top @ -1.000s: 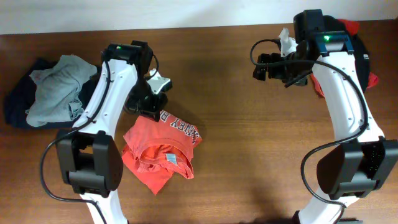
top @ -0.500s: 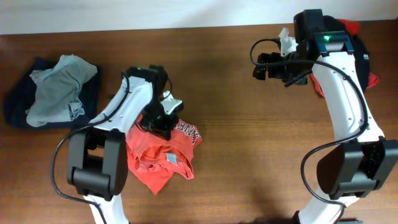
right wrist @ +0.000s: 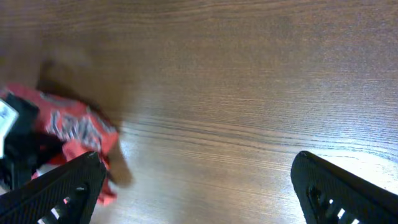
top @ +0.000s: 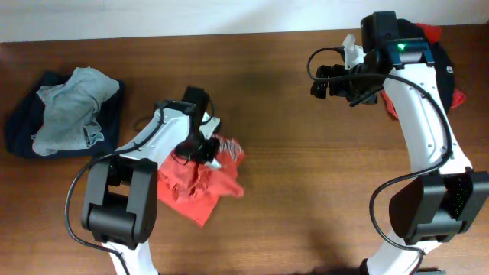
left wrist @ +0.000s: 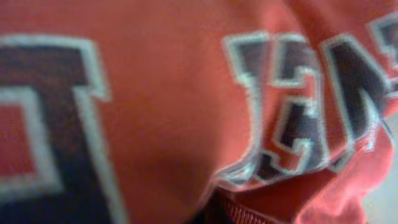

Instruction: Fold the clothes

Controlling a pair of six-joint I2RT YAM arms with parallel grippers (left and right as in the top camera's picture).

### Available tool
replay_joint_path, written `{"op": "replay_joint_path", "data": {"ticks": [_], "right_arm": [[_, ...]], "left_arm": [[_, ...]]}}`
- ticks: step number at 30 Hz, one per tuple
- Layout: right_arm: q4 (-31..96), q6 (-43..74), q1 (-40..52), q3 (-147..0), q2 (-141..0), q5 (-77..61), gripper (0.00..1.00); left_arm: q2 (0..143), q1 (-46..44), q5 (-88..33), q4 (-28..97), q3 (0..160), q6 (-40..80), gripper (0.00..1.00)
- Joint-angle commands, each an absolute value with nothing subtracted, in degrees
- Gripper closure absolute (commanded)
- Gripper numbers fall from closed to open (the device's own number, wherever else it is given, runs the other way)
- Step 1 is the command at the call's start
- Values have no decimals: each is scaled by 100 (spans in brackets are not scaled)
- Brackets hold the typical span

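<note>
far left of the orange-red t-shirt, a grey-green and navy heap sits near the table edge. the shirt lies crumpled, with bare wood open to its right. my left gripper reaches down onto it, clamped on the lettered fold. well right of the shirt, my right gripper hangs above the wood, fingers spread wide, holding nothing.

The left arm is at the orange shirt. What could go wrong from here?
1. The left gripper is shut in the crumpled T-shirt and may pinch several layers, so a pull could drag the whole bundle instead of spreading it.
2. The right gripper hangs open far away, so nothing holds the T-shirt's other side.
3. Cloth fills the left wrist view, so the grip is hard to check.
</note>
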State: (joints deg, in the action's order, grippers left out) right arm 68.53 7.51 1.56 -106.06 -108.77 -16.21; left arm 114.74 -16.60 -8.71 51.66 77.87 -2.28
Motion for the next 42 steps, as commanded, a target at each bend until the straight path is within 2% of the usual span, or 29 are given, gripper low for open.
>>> {"op": "replay_joint_path", "data": {"ticks": [1,8,15,17,18,25,26,29,31,33,38,42], "right_arm": [[6840,731,148,-10628,-10934,-1695,1],[6882,729,148,-10628,-10934,-1695,1],[6886,731,148,-10628,-10934,-1695,1],[6901,731,148,-10628,-10934,-1695,1],[6912,731,148,-10628,-10934,-1695,1],[6973,729,148,-10628,-10934,-1691,1],[6967,729,148,-10628,-10934,-1691,1],[6965,727,148,-10628,-10934,-1691,1],[6965,727,148,-10628,-10934,-1691,1],[6963,727,148,-10628,-10934,-1691,1],[6960,727,148,-10628,-10934,-1691,1],[6960,727,148,-10628,-10934,-1691,1]], "left_arm": [[11441,-1647,-449,4674,7734,423,99],[11441,-1605,-449,3798,7734,2449,99],[11441,-1522,-469,3444,7734,5673,99],[11441,-1522,-473,3433,7734,6654,96],[11441,-1522,-506,3411,7734,6831,95],[11413,-1509,-950,3017,7778,5684,95],[11384,-1490,-991,3020,7804,5483,92],[11201,-1363,-1280,3022,7909,4751,72],[11021,-1275,-1315,3041,7950,4521,65],[10746,-1170,-1288,3039,7957,4355,62],[10033,-1035,-1262,3177,7957,3887,48],[9513,-1037,-1236,4007,7957,3966,48]]}}
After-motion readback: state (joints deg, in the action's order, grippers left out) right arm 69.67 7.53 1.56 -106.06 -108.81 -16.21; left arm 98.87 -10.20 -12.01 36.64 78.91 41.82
